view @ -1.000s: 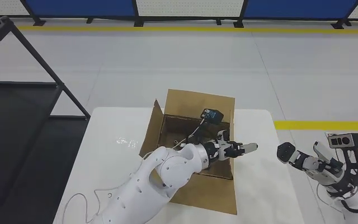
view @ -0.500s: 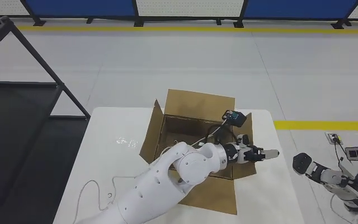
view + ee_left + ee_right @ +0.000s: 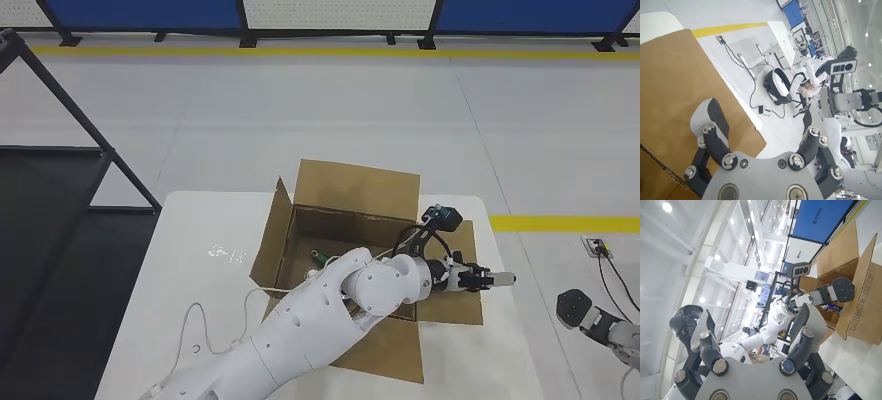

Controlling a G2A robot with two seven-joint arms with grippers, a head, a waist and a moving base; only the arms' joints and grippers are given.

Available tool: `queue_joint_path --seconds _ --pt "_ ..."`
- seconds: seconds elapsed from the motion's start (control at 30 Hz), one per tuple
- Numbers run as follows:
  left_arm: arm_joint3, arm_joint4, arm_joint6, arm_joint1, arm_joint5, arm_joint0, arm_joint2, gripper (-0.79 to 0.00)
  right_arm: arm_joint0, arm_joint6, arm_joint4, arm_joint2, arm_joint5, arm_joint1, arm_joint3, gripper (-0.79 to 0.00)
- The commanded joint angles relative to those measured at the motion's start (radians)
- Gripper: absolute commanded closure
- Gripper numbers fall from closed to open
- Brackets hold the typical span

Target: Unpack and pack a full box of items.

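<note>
An open cardboard box (image 3: 352, 187) stands mid-table, its right flap (image 3: 452, 296) folded outward. My left gripper (image 3: 497, 279) is open just past that flap's outer edge, with nothing between its fingers. In the left wrist view the left gripper (image 3: 761, 121) hangs over the brown flap (image 3: 677, 85), one finger (image 3: 716, 115) above the cardboard. Inside the box lie a green item (image 3: 316, 258) and a blue can (image 3: 832, 308). My right gripper (image 3: 755, 323) is open and empty, off the table's right side (image 3: 573, 306), facing the box (image 3: 865, 291).
The white table (image 3: 190, 270) has free room left of the box, where a small clear wrapper (image 3: 228, 253) lies. A cable (image 3: 190, 340) trails over the front left. A black frame (image 3: 60, 130) stands beyond the left edge.
My left gripper has swept right across the box, and the right flap has folded outward with it. The right arm has drawn back to the right and lower.
</note>
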Motion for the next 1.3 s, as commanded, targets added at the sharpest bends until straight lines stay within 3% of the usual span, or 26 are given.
queue_joint_path --seconds 0.0,0.23,0.37,0.83,1.27 --pt "-0.001 0.0 0.0 0.001 0.0 0.001 0.0 -0.785 0.0 0.0 0.0 0.0 0.0 0.0 0.0 -0.785" --pt "-0.001 0.004 -0.002 0.001 0.003 0.005 0.002 -0.785 0.0 0.0 0.0 0.0 0.0 0.0 0.0 -0.785" --pt "-0.003 0.011 -0.074 -0.01 0.053 0.017 0.019 -0.785 0.0 0.0 0.0 0.0 0.0 0.0 0.0 -0.785" --pt "0.133 -0.01 -0.117 -0.091 0.169 -0.022 0.031 -0.785 0.0 0.0 0.0 0.0 0.0 0.0 0.0 -0.785" --pt "0.2 0.015 -0.091 -0.138 0.185 -0.011 0.018 -0.785 0.0 0.0 0.0 0.0 0.0 0.0 0.0 -0.785"
